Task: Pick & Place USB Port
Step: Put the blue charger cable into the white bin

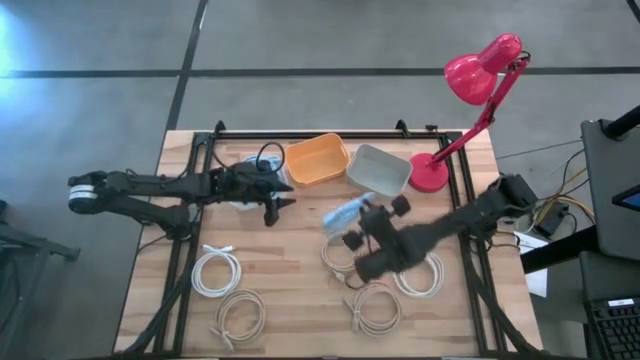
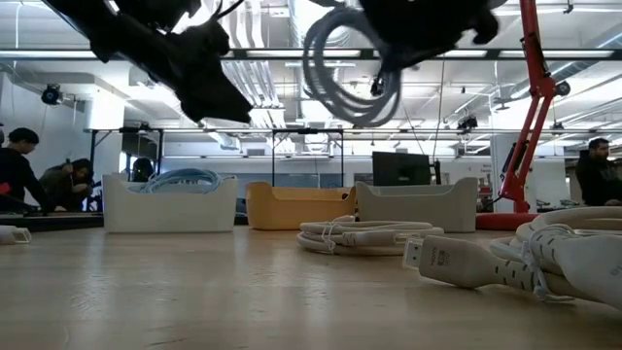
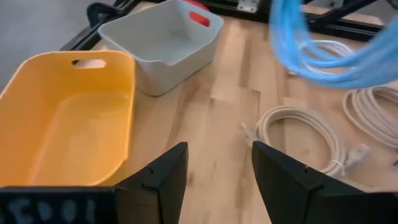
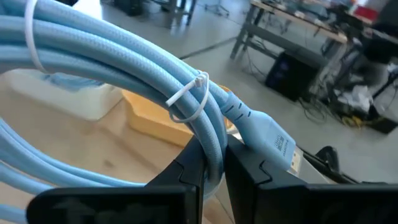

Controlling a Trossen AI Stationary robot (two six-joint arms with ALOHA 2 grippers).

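Observation:
A light blue USB cable coil (image 1: 345,212), bound with a white zip tie (image 4: 186,99), is up in the air over the table's middle (image 2: 342,73). My right gripper (image 1: 358,228) is shut on it (image 4: 214,158). The cable's blue plug (image 4: 264,134) lies beside the fingers. My left gripper (image 1: 277,207) hovers open near the white bin (image 1: 245,180), which holds another blue cable; in its wrist view its fingers (image 3: 217,158) point over bare table toward the orange bin (image 3: 68,124) and grey bin (image 3: 168,43). My right gripper pinches several strands of the blue coil (image 4: 210,134) between its two fingers, close to the zip tie and the plug end. The fingers lie across the strands. The coil is lifted clear of the table and sticks out as a loop (image 2: 335,83) beside the fingers.
Orange bin (image 1: 318,160) and grey bin (image 1: 380,170) stand at the far side, with a red lamp's base (image 1: 430,175) to their right. Several white cable coils lie near: (image 1: 217,270), (image 1: 240,315), (image 1: 375,305), (image 1: 420,275). People stand in the room behind the table.

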